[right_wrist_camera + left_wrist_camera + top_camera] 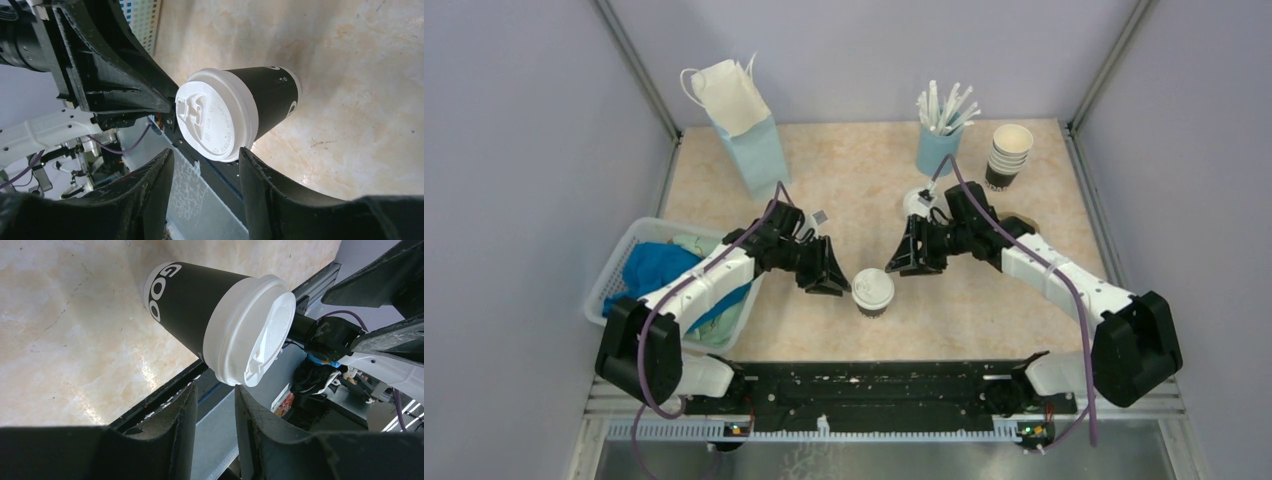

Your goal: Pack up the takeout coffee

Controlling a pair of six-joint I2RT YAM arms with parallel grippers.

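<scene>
The takeout coffee (pixel 873 292), a dark cup with a white dome lid, stands upright on the table near the front middle. It also shows in the left wrist view (pixel 195 310) and in the right wrist view (pixel 265 97). My left gripper (pixel 834 280) is just left of the cup, open and empty; in its wrist view (pixel 212 400) the jaws stand apart, just short of the lid. My right gripper (pixel 896 262) is just right of and behind the cup, open and empty; in its wrist view (pixel 205 160) the jaws stand apart close to the lid.
A light blue paper bag (pixel 749 130) stands open at the back left. A white basket (pixel 629 255) with blue cloth sits at the left edge. A blue holder with straws (pixel 939 145), a stack of lidless cups (pixel 1009 155) and a loose white lid (pixel 919 202) are at the back right.
</scene>
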